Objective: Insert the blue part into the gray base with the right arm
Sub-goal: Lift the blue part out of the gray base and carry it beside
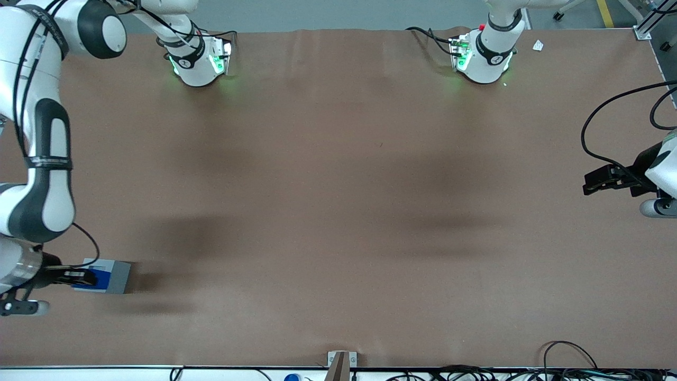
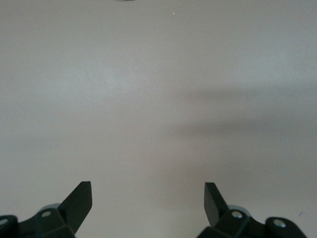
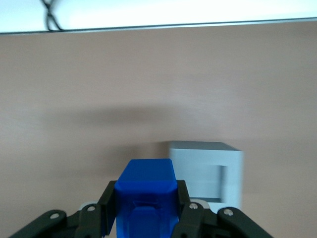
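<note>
Right arm's gripper (image 3: 146, 213) pinches the blue part (image 3: 146, 196) between its black fingers, low at the working arm's end of the table (image 1: 338, 185). Gray base (image 3: 210, 171) sits just beside and slightly ahead of the held block, hollow not under it yet. Both smooth, hard plastic, square-edged.

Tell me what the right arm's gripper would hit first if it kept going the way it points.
Probably the light gray square plastic base. The gripper, shut on the small bright blue plastic block, points toward it, though slightly to one side; depth is unclear, so it might only graze the base.
</note>
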`<act>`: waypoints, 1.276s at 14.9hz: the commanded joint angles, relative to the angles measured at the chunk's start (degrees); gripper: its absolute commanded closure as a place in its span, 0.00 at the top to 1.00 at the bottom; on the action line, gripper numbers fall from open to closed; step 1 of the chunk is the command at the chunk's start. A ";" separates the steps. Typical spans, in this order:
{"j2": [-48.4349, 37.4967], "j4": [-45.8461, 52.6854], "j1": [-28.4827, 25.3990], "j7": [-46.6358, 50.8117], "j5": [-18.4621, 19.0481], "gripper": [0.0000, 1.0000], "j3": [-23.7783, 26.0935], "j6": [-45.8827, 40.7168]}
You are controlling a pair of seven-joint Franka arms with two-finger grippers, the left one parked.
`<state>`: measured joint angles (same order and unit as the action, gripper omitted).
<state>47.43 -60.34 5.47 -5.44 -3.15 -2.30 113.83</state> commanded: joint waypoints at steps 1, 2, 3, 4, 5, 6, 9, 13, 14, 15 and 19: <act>0.82 0.49 -4.05 7.00 0.33 0.01 -0.52 0.43; 2.30 0.40 -5.28 9.11 0.42 0.01 -0.60 0.69; 3.44 0.40 -5.56 11.48 0.33 0.01 -0.52 1.22; 4.67 0.40 -5.91 13.16 0.33 0.01 -0.52 2.44; 5.30 0.23 -5.91 13.78 0.33 0.01 -0.43 3.32; 5.82 0.05 -5.91 13.87 0.33 0.01 -0.43 3.42; 6.88 -0.30 -5.91 13.96 -0.28 0.01 -0.43 3.42; 6.88 -1.53 -6.09 14.40 -0.28 0.01 -0.34 3.51; 6.88 -1.62 -6.61 14.23 0.24 0.01 -0.34 3.51; 6.88 -1.71 -7.66 14.05 0.33 0.02 -0.34 3.42; 6.88 -1.79 -8.90 14.05 0.95 0.02 -0.43 3.24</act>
<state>55.00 -61.17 -3.10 8.13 -3.05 -2.70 117.10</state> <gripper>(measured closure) 0.493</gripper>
